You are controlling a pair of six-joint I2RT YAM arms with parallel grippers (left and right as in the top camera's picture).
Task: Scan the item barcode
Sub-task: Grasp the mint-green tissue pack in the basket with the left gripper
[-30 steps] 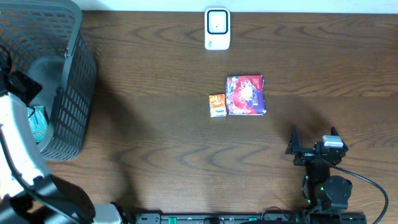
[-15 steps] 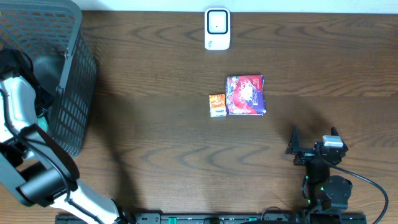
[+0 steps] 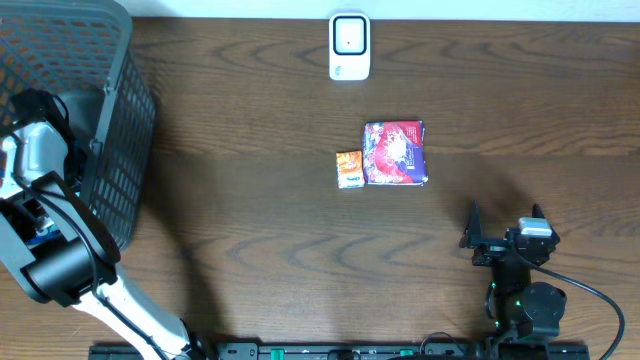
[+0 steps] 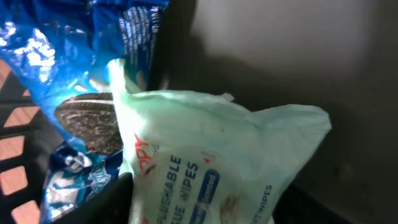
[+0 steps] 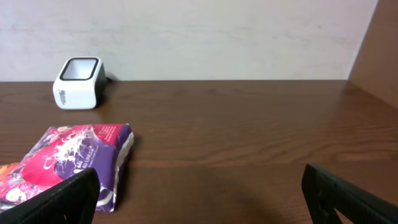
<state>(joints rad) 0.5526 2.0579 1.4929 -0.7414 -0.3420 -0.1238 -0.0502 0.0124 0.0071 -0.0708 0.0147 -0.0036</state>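
Pickup step: the left gripper [image 3: 40, 205] has the wipes pack [image 4: 211, 155] right at its fingers, and I cannot tell whether it grips. Next it must clamp and lift. The right gripper [image 5: 199, 199] gapes wide, idle.

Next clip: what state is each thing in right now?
Scanner, standing, nothing presented.
Purple packet, flat on table.
Orange packet, flat, beside purple packet.
Basket, upright, left arm inside.
Wipes pack, in basket, grip unclear.
Cookie bag, crumpled, in basket.
Right pincer, open, empty.
Left pincer, in basket, jaws hidden.
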